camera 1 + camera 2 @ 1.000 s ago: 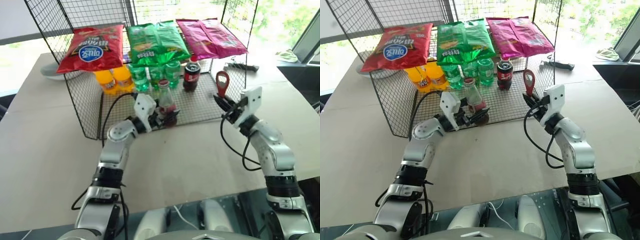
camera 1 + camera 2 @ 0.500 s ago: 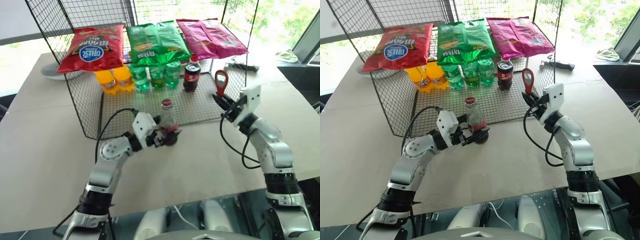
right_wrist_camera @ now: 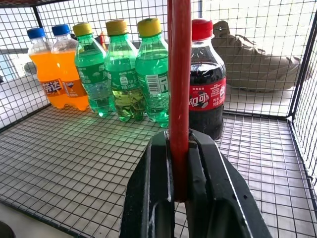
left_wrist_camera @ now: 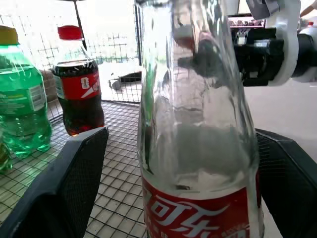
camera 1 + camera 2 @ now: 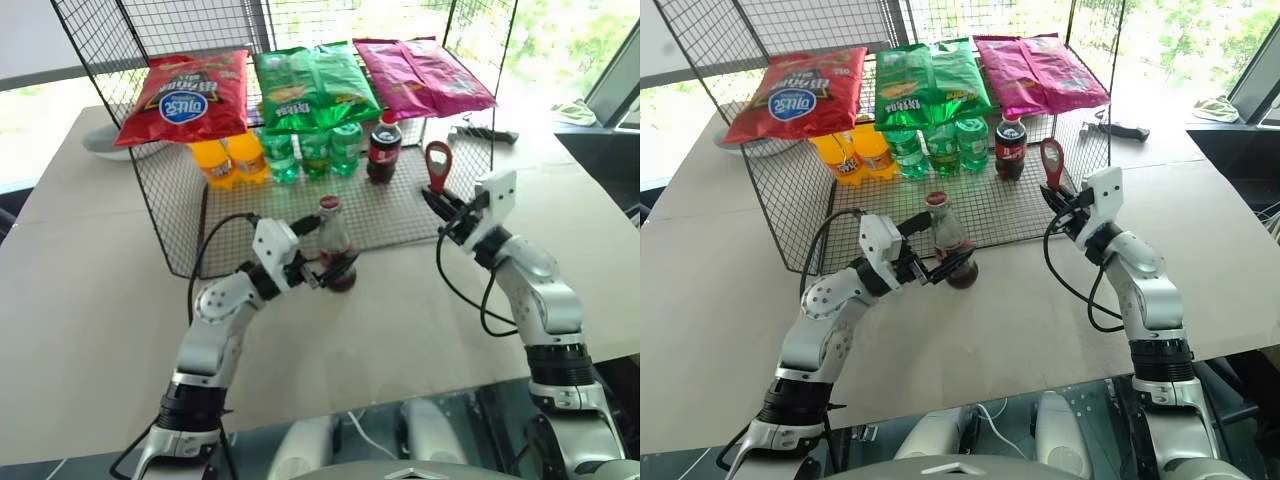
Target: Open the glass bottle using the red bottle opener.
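Note:
The glass bottle (image 5: 335, 240) stands upright with its red cap on, at the front edge of the wire rack's floor (image 5: 400, 215). My left gripper (image 5: 334, 272) is open, one black finger (image 4: 69, 188) on each side of the bottle's lower body, with a gap showing beside the glass. To the right, level with the rack's front corner, my right gripper (image 5: 441, 203) is shut on the handle of the red bottle opener (image 5: 437, 160), whose loop head points up. In the right wrist view the red bottle opener (image 3: 179, 74) rises straight from the closed fingers.
On top of the wire rack (image 5: 165, 215) lie red, green and pink snack bags. Orange bottles (image 5: 225, 160), green bottles (image 5: 310, 152) and a plastic cola bottle (image 5: 383, 148) line the back of its floor. A black tool (image 5: 483, 133) lies on the table behind.
The left gripper drew the glass bottle forward to the rack's front edge, then spread its fingers off the glass. The right gripper with the opener stayed put.

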`<action>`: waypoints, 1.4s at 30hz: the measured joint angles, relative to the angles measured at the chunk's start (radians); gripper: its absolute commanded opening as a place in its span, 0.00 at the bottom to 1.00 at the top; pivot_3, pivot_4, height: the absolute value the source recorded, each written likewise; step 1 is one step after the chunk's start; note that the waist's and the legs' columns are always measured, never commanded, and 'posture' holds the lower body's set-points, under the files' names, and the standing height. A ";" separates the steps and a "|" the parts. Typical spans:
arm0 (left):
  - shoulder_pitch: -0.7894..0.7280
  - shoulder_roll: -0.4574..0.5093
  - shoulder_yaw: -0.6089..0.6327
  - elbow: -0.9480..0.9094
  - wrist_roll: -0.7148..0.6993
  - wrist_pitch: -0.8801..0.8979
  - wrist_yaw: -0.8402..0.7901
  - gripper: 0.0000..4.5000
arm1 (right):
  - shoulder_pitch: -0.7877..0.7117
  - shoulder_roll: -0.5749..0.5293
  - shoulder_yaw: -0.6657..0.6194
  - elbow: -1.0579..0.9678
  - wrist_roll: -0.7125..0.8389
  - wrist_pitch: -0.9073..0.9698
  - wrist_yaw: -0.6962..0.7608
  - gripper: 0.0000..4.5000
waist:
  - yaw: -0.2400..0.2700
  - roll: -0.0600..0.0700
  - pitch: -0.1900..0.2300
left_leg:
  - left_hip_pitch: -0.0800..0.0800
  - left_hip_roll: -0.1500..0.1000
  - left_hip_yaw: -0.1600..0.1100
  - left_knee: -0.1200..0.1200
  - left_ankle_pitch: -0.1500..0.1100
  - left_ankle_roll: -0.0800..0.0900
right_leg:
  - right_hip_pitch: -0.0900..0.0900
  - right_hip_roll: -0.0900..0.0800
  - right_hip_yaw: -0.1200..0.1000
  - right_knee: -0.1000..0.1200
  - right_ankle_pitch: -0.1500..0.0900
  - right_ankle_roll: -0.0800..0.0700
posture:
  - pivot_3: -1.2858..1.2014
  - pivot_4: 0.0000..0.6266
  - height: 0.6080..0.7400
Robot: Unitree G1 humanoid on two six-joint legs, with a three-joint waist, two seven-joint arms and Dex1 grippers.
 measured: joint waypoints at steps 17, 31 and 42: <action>0.000 -0.037 -0.013 -0.046 -0.055 -0.011 0.016 0.99 | -0.030 0.005 0.005 0.035 -0.012 -0.010 0.020 0.00 | 0.001 0.000 0.000 | 0.000 0.000 0.000 0.000 0.000 0.000 | 0.000 0.000 0.000 0.000 0.000 0.000 | 0.52 0.24 1.00; 0.000 -0.038 -0.014 -0.055 -0.063 -0.019 -0.004 0.99 | -0.036 0.010 0.006 0.047 -0.013 -0.025 0.023 0.00 | 0.003 0.000 0.000 | 0.000 0.000 0.000 0.000 0.000 0.000 | 0.000 0.000 0.000 0.000 0.000 0.000 | 0.52 0.24 1.00; 0.007 -0.035 -0.015 -0.073 -0.055 -0.034 -0.005 0.99 | -0.045 0.014 0.010 0.066 -0.016 -0.034 0.037 0.00 | 0.013 0.000 0.000 | 0.000 0.000 0.000 0.000 0.000 0.000 | 0.000 0.000 0.000 0.000 0.000 0.000 | 0.52 0.24 1.00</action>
